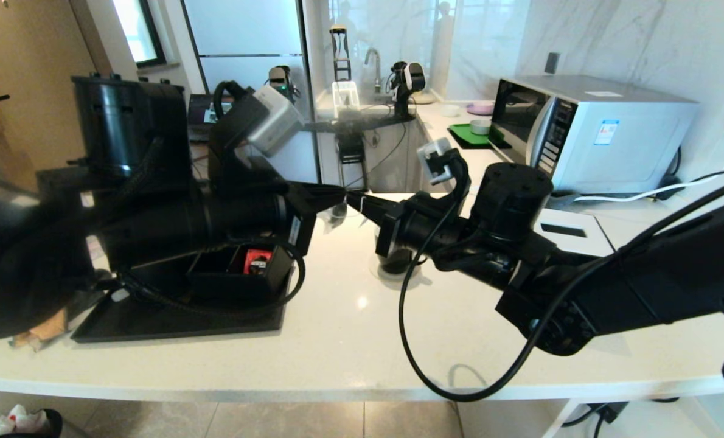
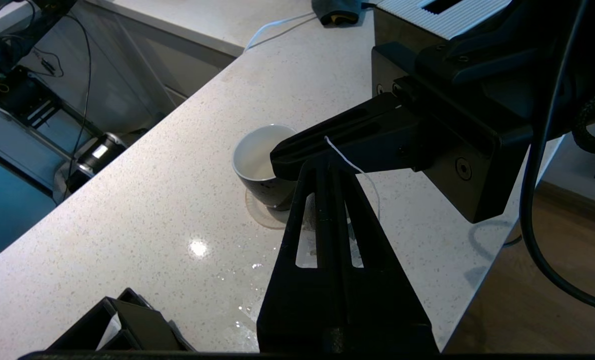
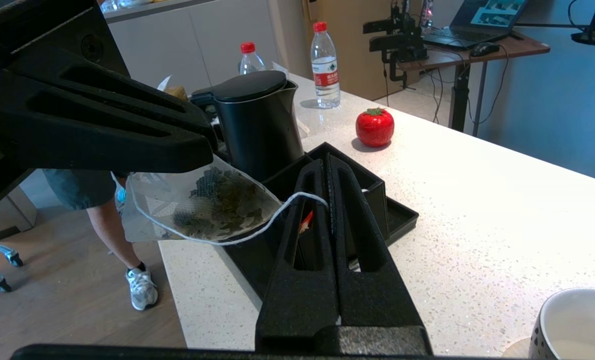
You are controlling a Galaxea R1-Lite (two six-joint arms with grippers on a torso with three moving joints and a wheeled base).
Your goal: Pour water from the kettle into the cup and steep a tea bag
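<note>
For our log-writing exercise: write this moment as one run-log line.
left gripper: shut on tea bag | right gripper: shut on its string | height: above counter | cup: upright below | kettle: on tray

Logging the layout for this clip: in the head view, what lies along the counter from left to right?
black tray → left gripper → right gripper → cup → white box → microwave

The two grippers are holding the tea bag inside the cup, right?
Not inside. The left gripper and right gripper hold the tea bag up in the air. The cup sits apart from it, as the right wrist view shows.
</note>
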